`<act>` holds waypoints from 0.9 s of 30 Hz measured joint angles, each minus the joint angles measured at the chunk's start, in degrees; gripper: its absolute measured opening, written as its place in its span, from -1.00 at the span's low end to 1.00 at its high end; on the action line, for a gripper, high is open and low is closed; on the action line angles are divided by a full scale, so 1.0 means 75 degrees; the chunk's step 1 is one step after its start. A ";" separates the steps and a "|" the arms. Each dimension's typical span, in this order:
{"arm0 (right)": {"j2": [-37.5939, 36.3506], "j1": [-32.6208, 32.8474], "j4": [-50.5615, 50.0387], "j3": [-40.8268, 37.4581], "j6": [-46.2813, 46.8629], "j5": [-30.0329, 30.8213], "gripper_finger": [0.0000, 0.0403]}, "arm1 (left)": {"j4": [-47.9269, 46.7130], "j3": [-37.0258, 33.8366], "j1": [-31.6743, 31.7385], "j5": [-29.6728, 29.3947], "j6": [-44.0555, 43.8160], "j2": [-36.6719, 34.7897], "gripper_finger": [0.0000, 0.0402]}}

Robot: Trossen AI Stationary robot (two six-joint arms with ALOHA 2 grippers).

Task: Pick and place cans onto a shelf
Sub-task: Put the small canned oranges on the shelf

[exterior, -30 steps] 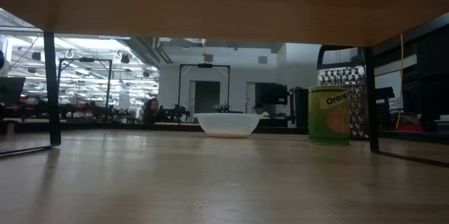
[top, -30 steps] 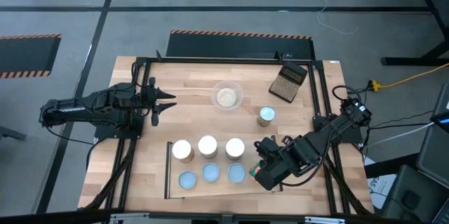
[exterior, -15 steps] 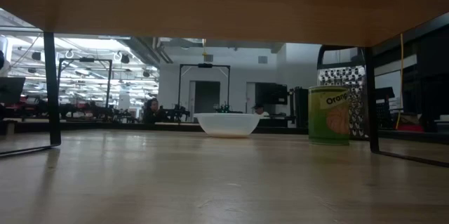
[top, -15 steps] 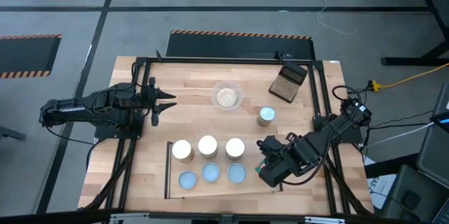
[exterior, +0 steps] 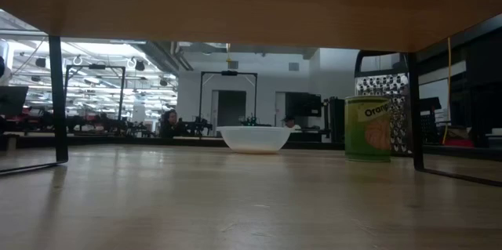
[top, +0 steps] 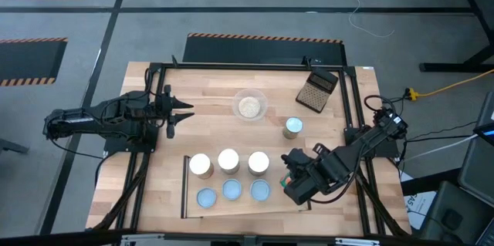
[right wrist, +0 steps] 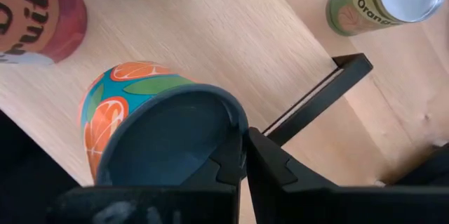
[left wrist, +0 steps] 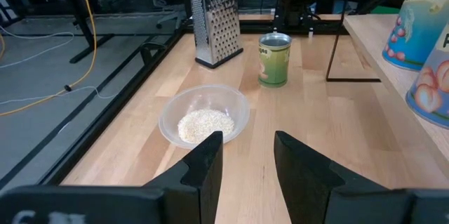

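Observation:
The shelf stands near the table's front and carries three white-topped cans in its far row and three pale-blue-topped cans in its near row. One green can stands on its base on the table beyond the shelf's right end. My right gripper is over the shelf's right end, shut on a can with an orange-and-teal label. My left gripper is open and empty at the table's left, level, pointing toward the bowl. My right gripper pinches the can's top rim between its two fingers, one finger over the recessed blue top and one outside the wall. The fingers come from above and from the table's right. Whether the can's base rests on the shelf board, I cannot tell.
A clear bowl of grains sits at the table's far middle and a dark grater at the far right. The shelf's black corner bar lies close to my right gripper. Bare tabletop lies left of the shelf. A person sits far behind the table.
My right gripper has gone slightly toward the table's far edge with the can, staying shut on it.

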 joint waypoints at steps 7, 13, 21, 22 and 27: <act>0.0012 0.0003 0.0061 0.0000 -0.0104 0.0006 -0.92 | 0.0000 -0.0003 0.0001 -0.0002 0.0003 -0.0002 -0.40; 0.0012 0.0000 0.0076 -0.0003 -0.0110 0.0006 -0.84 | 0.0000 0.0000 -0.0001 -0.0001 0.0003 -0.0002 -0.40; 0.0012 0.0000 0.0224 -0.0006 -0.0130 0.0004 -0.79 | -0.0003 0.0000 0.0000 0.0000 0.0003 0.0000 -0.40; 0.0012 0.0000 0.0226 -0.0006 -0.0130 0.0003 -0.79 | -0.0001 -0.0001 0.0001 0.0001 0.0003 -0.0002 -0.39; 0.0012 0.0000 0.0242 -0.0009 -0.0130 -0.0035 -0.79 | 0.0000 -0.0001 -0.0001 0.0000 0.0003 -0.0001 -0.39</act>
